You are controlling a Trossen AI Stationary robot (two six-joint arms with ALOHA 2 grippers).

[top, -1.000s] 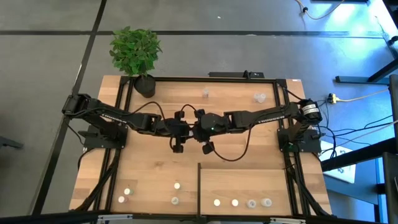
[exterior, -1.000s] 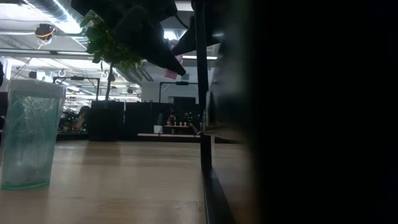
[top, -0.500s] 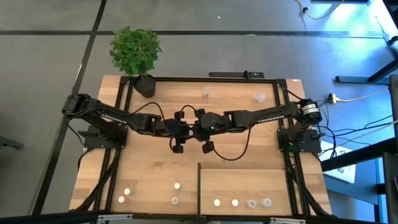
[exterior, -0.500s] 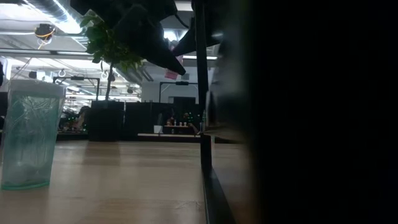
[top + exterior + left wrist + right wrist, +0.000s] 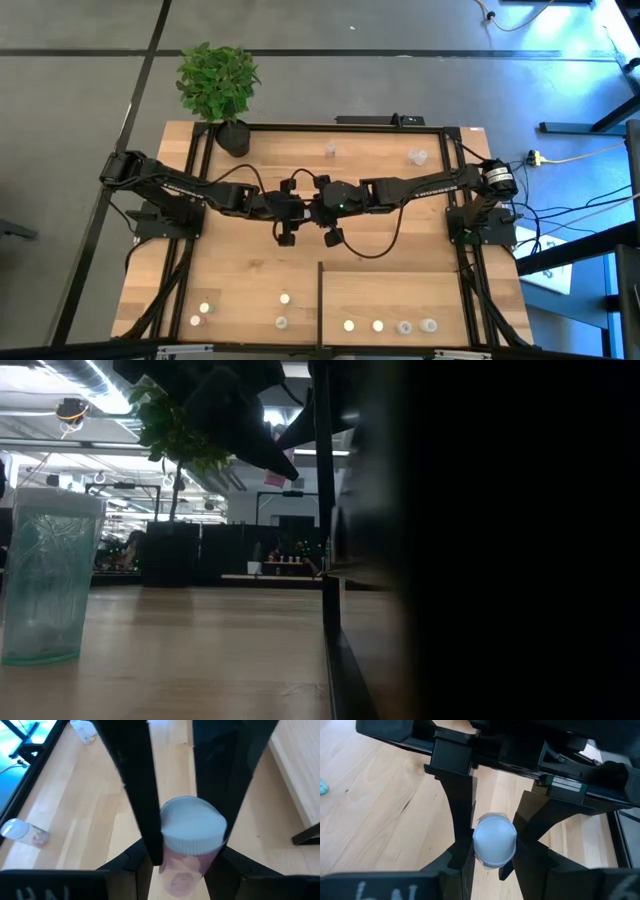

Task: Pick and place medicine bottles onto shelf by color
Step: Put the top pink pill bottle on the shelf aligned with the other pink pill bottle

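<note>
Nothing has moved: from above, both arms meet mid-surface, bottles (image 5: 377, 325) on shelf (image 5: 480, 300), others loose; left pincer (image 5: 187, 845) grips a white-capped bottle (image 5: 192, 832); right pincer (image 5: 492, 847) grips it too.
</note>
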